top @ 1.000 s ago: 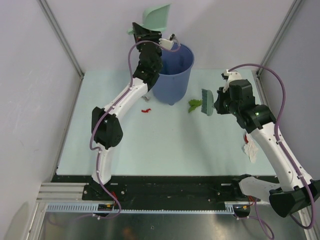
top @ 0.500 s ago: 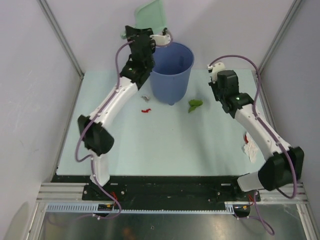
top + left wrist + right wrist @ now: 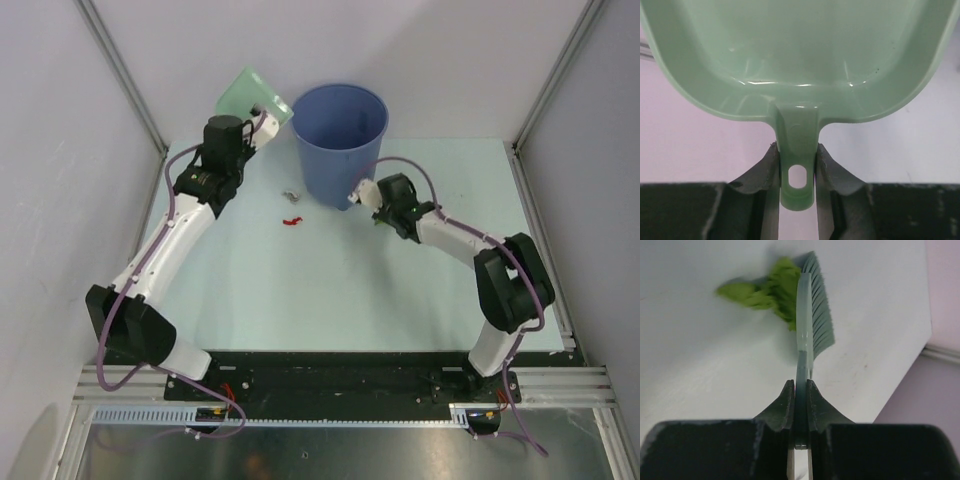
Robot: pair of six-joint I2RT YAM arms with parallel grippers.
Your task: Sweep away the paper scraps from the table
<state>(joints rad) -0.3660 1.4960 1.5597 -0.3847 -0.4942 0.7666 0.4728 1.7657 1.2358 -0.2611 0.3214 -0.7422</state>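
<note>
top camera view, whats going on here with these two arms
Two robot arms are mid-cleanup on the table. The left gripper is shut on the handle of a mint-green dustpan, held up off the table to the left of the blue bucket. The right gripper is shut on a small brush, with its bristles against a green scrap near the bucket's base. A red scrap and a grey scrap lie unswept in front of the bucket.

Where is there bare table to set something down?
Bare: the table middle toward the front edge, and its far right corner. Crowded: by the bucket, with the red scrap, grey scrap and right gripper holding the brush.
</note>
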